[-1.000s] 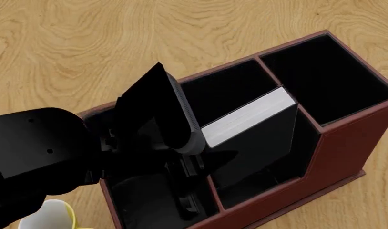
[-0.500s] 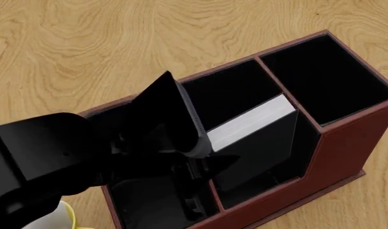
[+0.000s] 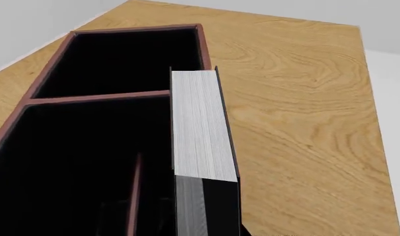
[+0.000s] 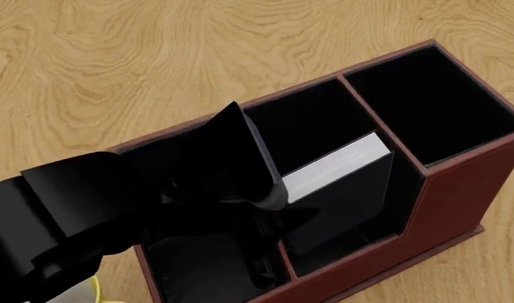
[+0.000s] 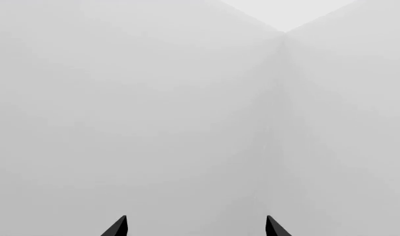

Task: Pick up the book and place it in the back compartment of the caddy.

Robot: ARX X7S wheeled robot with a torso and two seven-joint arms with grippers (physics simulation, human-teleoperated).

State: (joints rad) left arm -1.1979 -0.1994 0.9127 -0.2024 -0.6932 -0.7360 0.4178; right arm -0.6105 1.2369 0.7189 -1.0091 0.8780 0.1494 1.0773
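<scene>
The book (image 4: 337, 189), black with white page edges, stands tilted in the maroon caddy (image 4: 459, 189). Its lower part is down in the front compartment (image 4: 341, 243), the small black-lined cell by the lowest outer wall. My left gripper (image 4: 276, 211) is shut on the book's near end, and the black arm hides its fingers. In the left wrist view the book (image 3: 200, 123) runs straight out from the jaws, beside the thin low divider (image 3: 133, 194). Only blank grey shows between the two tips of my open right gripper (image 5: 194, 227).
The caddy's tallest cell (image 4: 434, 101) is at the back right and the long side cell (image 4: 198, 271) lies under my left arm. A sliver of the yellow mug (image 4: 97, 291) shows at the bottom left. Wooden tabletop (image 4: 113, 63) surrounds the caddy.
My left arm has moved right and down, and the book has sunk deeper into the caddy cell. More of the mug is covered by the arm.
</scene>
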